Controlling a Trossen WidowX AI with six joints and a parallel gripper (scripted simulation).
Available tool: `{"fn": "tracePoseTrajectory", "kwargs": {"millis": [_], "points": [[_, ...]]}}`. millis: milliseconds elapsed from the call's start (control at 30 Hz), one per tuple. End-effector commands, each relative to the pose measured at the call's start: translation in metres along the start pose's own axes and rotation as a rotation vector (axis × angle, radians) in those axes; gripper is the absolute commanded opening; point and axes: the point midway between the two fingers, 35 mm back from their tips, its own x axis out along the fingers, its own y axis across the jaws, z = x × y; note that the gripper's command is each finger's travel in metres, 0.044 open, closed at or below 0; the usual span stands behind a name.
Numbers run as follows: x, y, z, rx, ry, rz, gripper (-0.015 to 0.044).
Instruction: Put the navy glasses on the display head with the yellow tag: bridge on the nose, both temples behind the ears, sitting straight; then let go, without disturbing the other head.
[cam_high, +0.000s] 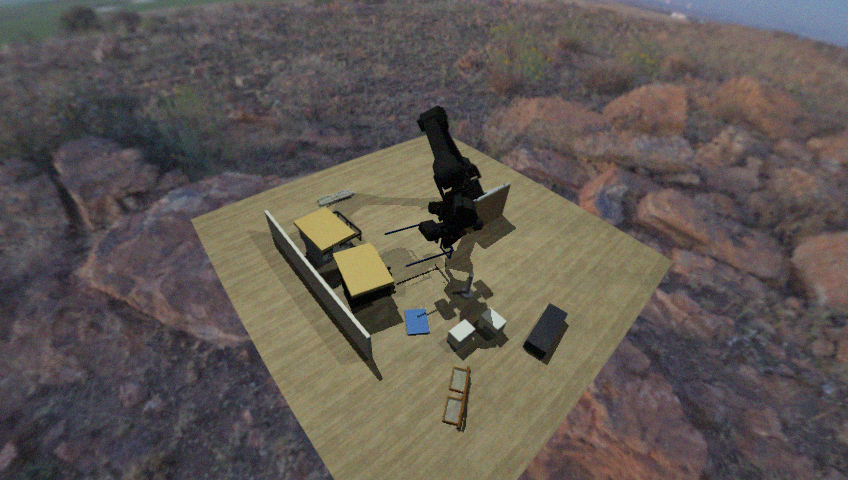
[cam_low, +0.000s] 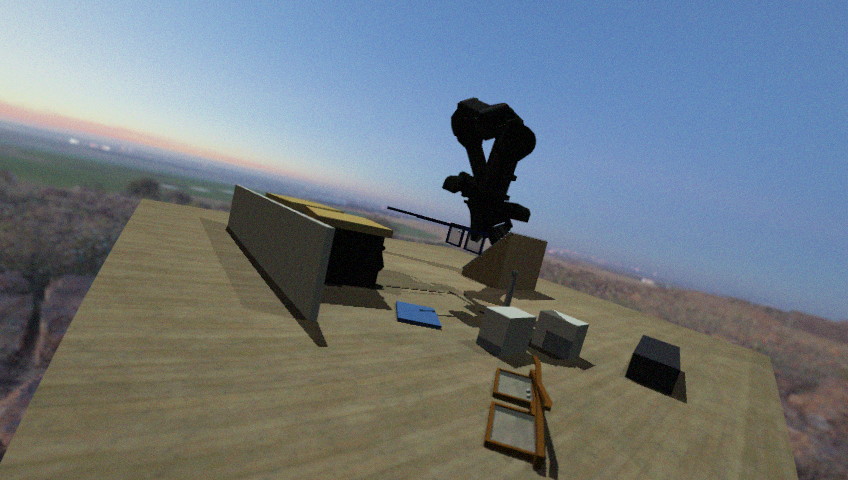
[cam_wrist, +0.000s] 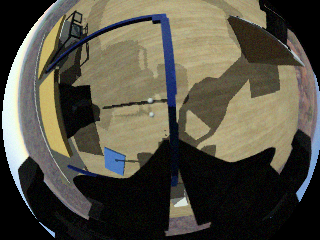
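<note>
Open air separates the two heads (cam_high: 363, 268) from leaning panel (cam_high: 492, 204).

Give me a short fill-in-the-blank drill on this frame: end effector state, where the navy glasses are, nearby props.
1. The end effector is shut on the ____ glasses.
2. The navy glasses are held in the ____, not resting on the table.
3. The orange-framed glasses lie ____ on the table, near its front edge.
4. The flat square card between the long wall panel and the two pale cubes is ____ in colour.

Missing words: navy; air; flat; blue
</note>
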Motion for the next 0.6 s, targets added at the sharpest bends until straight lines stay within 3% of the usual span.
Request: {"fn": "tracePoseTrajectory", "kwargs": {"millis": [0, 300, 567], "points": [[0.005, -0.002, 0.0, 0.014, -0.01, 0.047, 0.0], [0.015, -0.004, -0.001, 0.017, 0.001, -0.051, 0.0], [0.024, -0.004, 0.0, 0.017, 0.0, -0.044, 0.0]]}}
